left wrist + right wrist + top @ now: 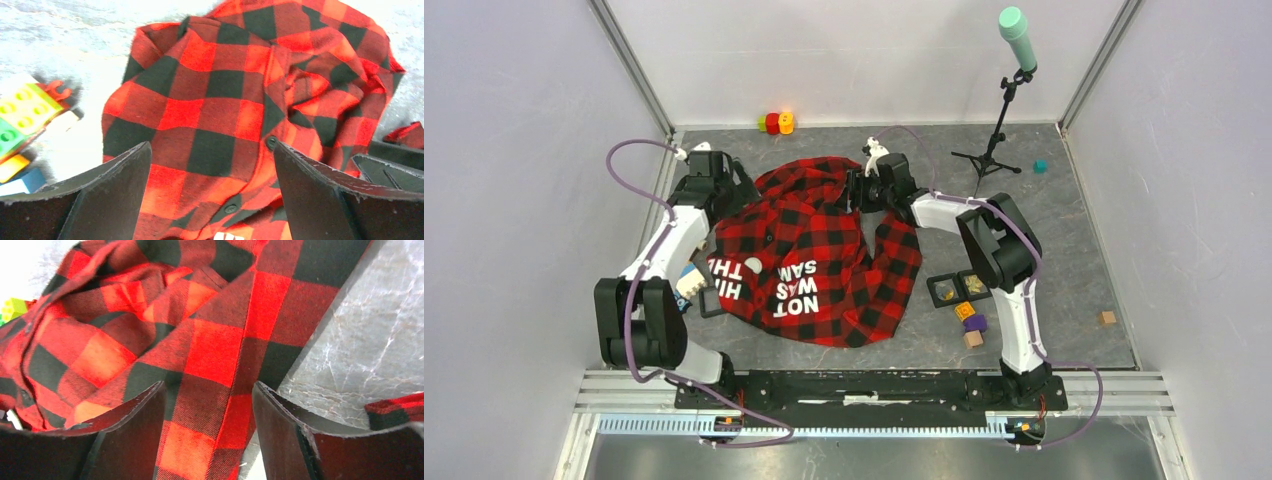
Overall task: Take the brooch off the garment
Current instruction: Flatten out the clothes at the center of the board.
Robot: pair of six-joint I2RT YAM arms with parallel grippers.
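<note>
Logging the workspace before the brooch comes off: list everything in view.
flannel shirt: one, red-and-black check with white letters, crumpled mid-table
brooch: one, white, on the shirt
microphone on tripod: one, teal head, black stand, far right
toy blocks: three, green, red, orange, far edge
small block: one, teal, beside the tripod
black trays: two, beside the right arm
loose blocks: three, yellow, purple, tan, nearer than the trays
cube: one, tan, near right
building bricks: one stack, yellow, green, blue, left of the shirt
left tool: one, black, open, over the shirt
right tool: one, black, open, over the shirt
</note>
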